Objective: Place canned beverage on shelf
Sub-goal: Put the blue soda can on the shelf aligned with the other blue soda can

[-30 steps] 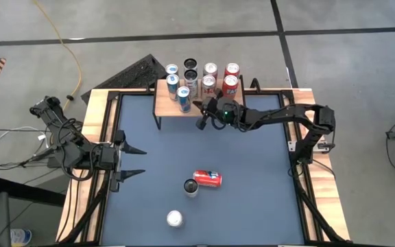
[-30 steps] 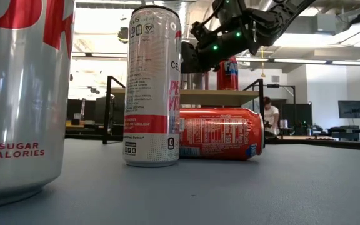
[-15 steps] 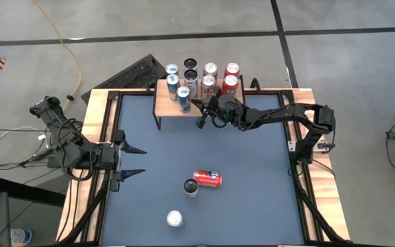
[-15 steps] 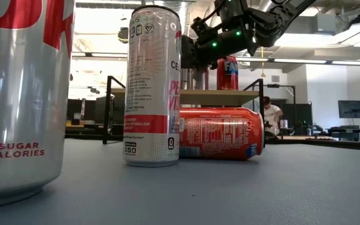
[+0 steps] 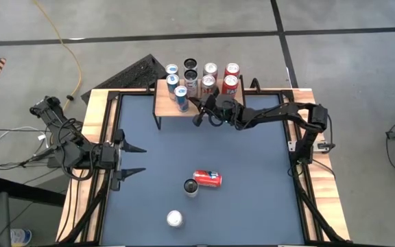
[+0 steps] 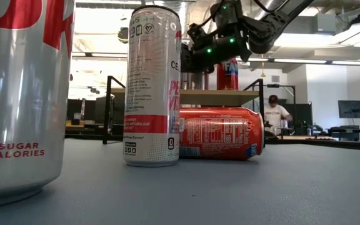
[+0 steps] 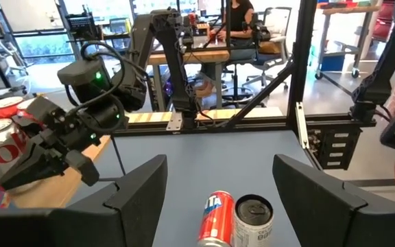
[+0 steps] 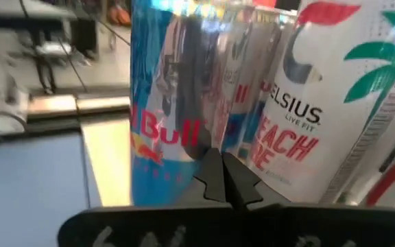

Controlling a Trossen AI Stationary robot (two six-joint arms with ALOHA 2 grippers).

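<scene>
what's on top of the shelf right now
Nine upright cans crowd the shelf, among them a Red Bull can and a Celsius can. The right arm covers the top's right end.

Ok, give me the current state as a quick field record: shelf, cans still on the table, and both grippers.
shelf: at the table's far edge, nine cans standing on it
red can: on its side, mid-table
slim can: upright, against the red can
silver can: upright, near edge, apart
right gripper: shut, empty, at the shelf's front by a blue can
left gripper: open, empty, waiting at the left edge
</scene>
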